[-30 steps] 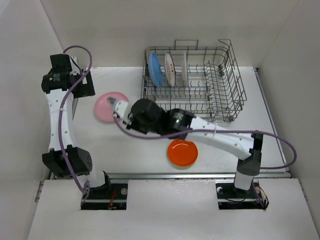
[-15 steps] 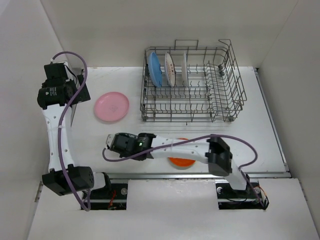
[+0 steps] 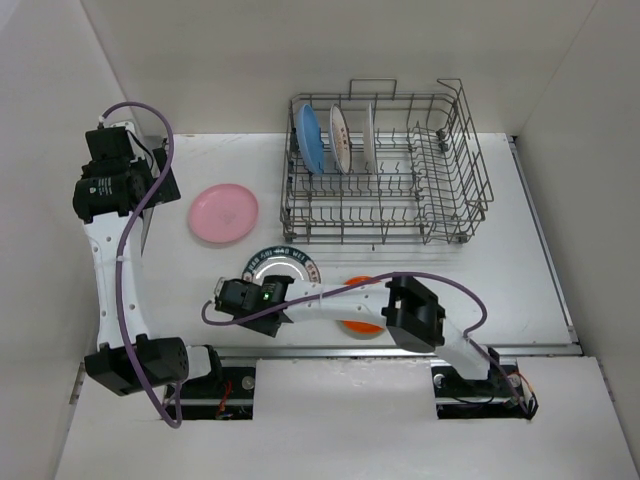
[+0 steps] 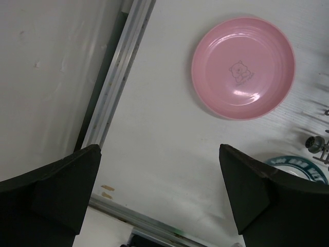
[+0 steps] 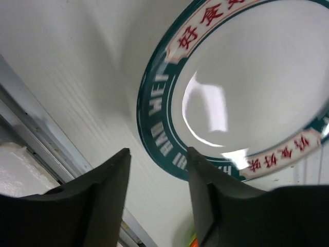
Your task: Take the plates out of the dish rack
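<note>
The grey wire dish rack (image 3: pixel 440 175) stands at the back with a blue plate (image 3: pixel 310 138) and two white patterned plates (image 3: pixel 341 138) upright in its left end. A pink plate (image 3: pixel 224 213) lies flat on the table, also in the left wrist view (image 4: pixel 242 67). A white plate with a dark teal rim (image 3: pixel 280 268) lies flat near the front; it fills the right wrist view (image 5: pixel 241 98). An orange plate (image 3: pixel 362 312) lies partly under the right arm. My right gripper (image 3: pixel 225 297) (image 5: pixel 158 154) is open and empty just beside the teal rim. My left gripper (image 3: pixel 120 150) (image 4: pixel 159 154) is open and empty, high above the table's left side.
A metal rail (image 4: pixel 115 82) runs along the table's left edge by the white side wall. Another rail (image 3: pixel 400 350) borders the near edge, close to my right gripper. The right part of the rack holds no plates.
My right arm has swung from beside the pink plate down to the near-left part of the table. The teal-rimmed white plate now lies on the table. My left arm shifted slightly left.
</note>
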`<state>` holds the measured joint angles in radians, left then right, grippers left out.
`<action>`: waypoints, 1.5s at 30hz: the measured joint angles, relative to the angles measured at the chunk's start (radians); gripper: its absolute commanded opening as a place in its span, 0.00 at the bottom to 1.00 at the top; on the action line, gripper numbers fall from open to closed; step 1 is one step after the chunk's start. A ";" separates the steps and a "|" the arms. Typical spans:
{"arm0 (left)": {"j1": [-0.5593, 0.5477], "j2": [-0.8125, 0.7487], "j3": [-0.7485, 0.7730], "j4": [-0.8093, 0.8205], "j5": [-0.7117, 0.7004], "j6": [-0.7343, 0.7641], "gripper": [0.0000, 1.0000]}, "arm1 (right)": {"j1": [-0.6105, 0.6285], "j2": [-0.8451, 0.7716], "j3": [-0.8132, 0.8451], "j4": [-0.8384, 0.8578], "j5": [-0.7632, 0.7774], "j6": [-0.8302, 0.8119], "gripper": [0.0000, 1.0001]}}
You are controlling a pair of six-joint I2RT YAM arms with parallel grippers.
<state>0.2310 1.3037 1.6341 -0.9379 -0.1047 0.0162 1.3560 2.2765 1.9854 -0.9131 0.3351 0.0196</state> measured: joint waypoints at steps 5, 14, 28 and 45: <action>0.000 0.000 0.000 0.000 0.014 0.000 0.99 | -0.003 -0.041 0.002 0.000 -0.008 0.024 0.72; 0.000 0.009 0.000 0.001 0.029 0.000 0.99 | -0.223 -0.488 0.004 0.190 -0.055 0.083 0.89; 0.000 0.104 0.024 -0.014 0.039 0.011 0.99 | -0.821 -0.214 0.277 0.315 -0.053 0.237 0.88; 0.000 0.189 0.068 -0.032 0.017 0.034 0.99 | -0.948 0.023 0.259 0.341 -0.112 0.242 0.00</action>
<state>0.2310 1.4929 1.7020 -0.9703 -0.0875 0.0498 0.4076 2.2997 2.2448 -0.5716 0.2230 0.2615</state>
